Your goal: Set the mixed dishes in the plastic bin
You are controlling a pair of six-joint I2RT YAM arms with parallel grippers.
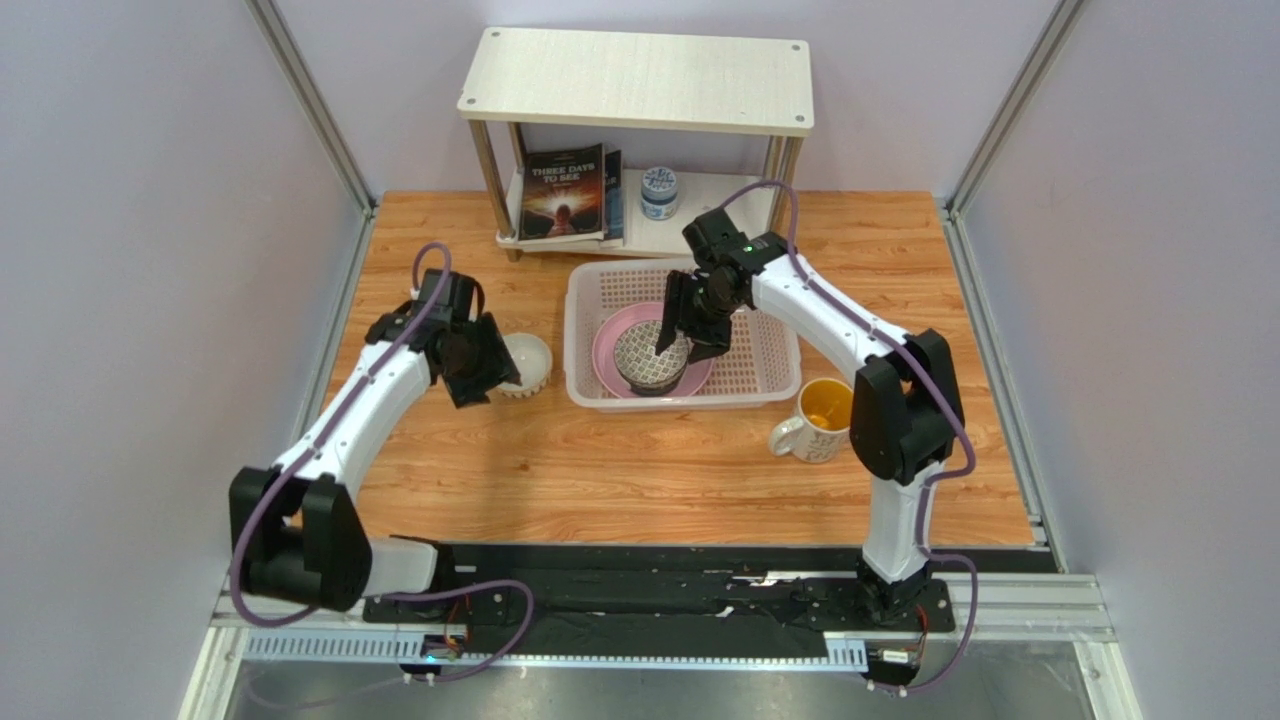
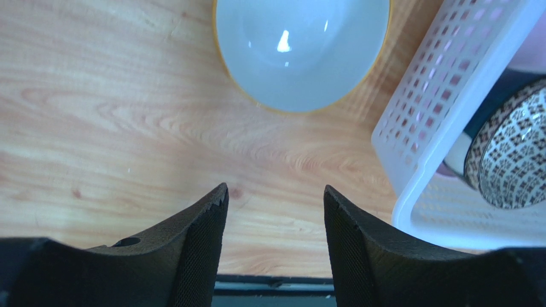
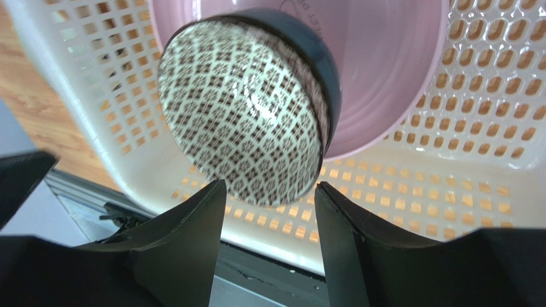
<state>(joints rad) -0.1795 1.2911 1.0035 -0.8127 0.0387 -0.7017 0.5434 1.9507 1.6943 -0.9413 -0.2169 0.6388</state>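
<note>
The plastic bin point(image 1: 759, 375) stands mid-table and holds the pink plate point(image 1: 613, 348). The dark-patterned bowl point(image 1: 649, 357) rests on the plate. My right gripper point(image 1: 694, 323) hangs open just above it. In the right wrist view the bowl point(image 3: 243, 115) lies just beyond my open right gripper point(image 3: 269, 185), over the plate point(image 3: 384, 77) and the bin floor point(image 3: 448, 192). One white bowl point(image 1: 526, 365) sits on the table left of the bin, beside my open, empty left gripper point(image 1: 478, 368). In the left wrist view this bowl point(image 2: 301, 45) lies ahead of the gripper point(image 2: 275, 192). The mug point(image 1: 819, 417) stands right of the bin. The second white bowl is hidden.
A white two-tier shelf point(image 1: 639, 75) stands behind the bin, with a book point(image 1: 568, 192) and a small blue-white jar point(image 1: 658, 191) on its lower tier. The bin's left wall point(image 2: 442, 83) is close to the right of my left gripper. Grey walls enclose the table.
</note>
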